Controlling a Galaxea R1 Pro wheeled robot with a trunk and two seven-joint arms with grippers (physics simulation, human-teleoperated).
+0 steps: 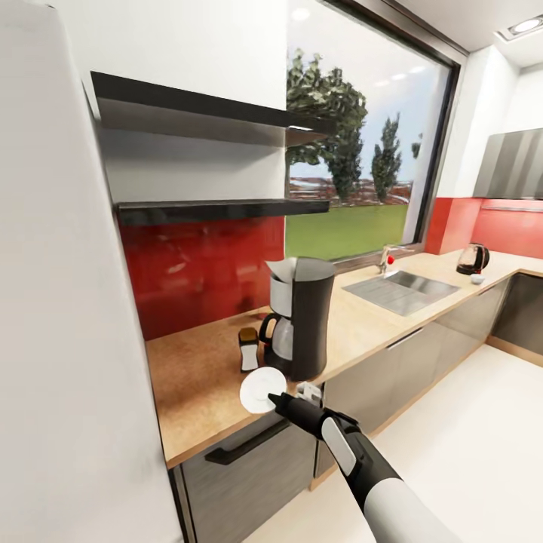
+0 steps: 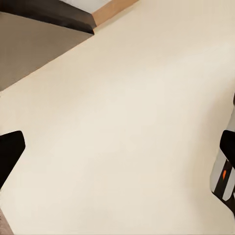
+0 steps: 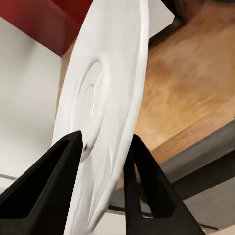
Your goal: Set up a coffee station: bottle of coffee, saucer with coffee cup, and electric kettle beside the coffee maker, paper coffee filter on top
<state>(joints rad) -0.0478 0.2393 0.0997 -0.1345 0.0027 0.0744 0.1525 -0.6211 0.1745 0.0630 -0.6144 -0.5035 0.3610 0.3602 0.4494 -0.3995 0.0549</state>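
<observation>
A: What's nearest the camera?
B: The right claw point(image 1: 280, 400), low centre of the head view, clenched on the rim of the saucer point(image 1: 262, 390). The right wrist view shows a black finger point(image 3: 49, 191) on each face of the plate, which is held tilted on edge (not flat) over the front edge of the bench point(image 1: 196, 377).
A: And the left claw point(image 2: 117, 161)?
B: Released; its fingertips sit far apart at the sides of the left wrist view, over pale floor.
A: Behind the saucer?
B: The coffee maker point(image 1: 302, 317), centre frame, with the paper coffee filter point(image 1: 283, 270) on top and the bottle of coffee point(image 1: 248, 348) just left of it.
A: Farther back?
B: The sink point(image 1: 400, 290), then the electric kettle point(image 1: 472, 259) at the right edge. The kitchen shelf point(image 1: 219, 210) hangs on the wall, upper left of centre.
</observation>
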